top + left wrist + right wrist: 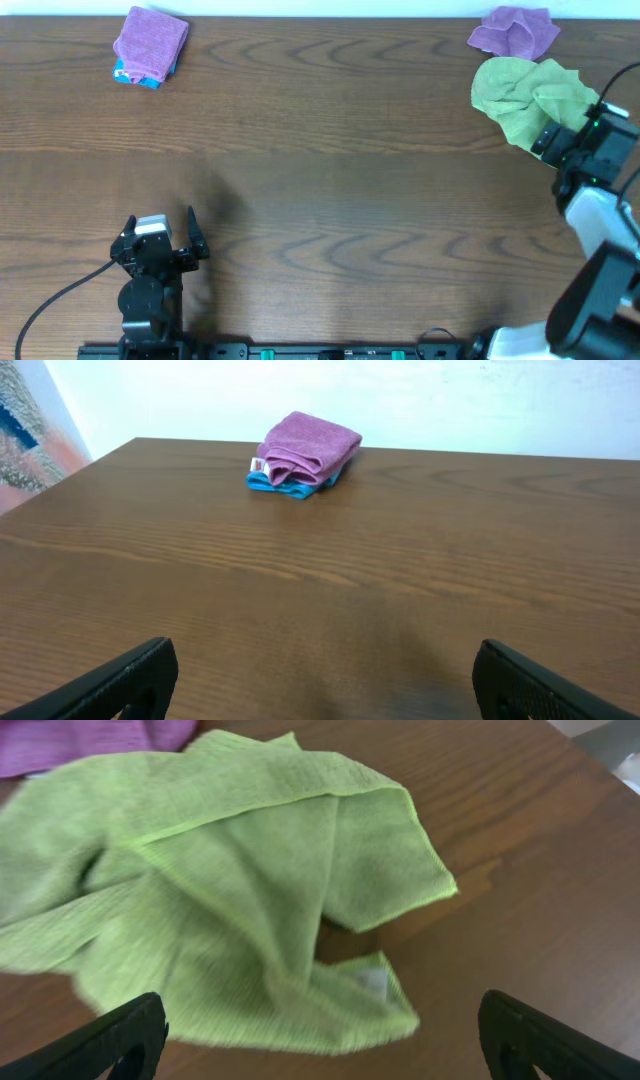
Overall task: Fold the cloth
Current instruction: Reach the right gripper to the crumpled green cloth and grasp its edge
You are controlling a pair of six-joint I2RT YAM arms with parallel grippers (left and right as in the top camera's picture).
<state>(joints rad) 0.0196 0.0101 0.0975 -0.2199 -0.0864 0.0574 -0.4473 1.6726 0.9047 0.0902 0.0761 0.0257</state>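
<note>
Green cloth [250,870] lies crumpled just beside the purple rag [515,30]. Right pincer [320,1020], near that rag too, gapes empty; left pincer [325,670], far from it, likewise. Closing could pinch bunched layers, not one corner.

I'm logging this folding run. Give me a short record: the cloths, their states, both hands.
green cloth: crumpled, unfolded, right side of table
right hand: open, at the green cloth's edge, not gripping
left hand: open, near edge, holding nothing
purple cloth: crumpled, far right corner, beside green cloth
folded stack: purple over blue, far left corner
</note>
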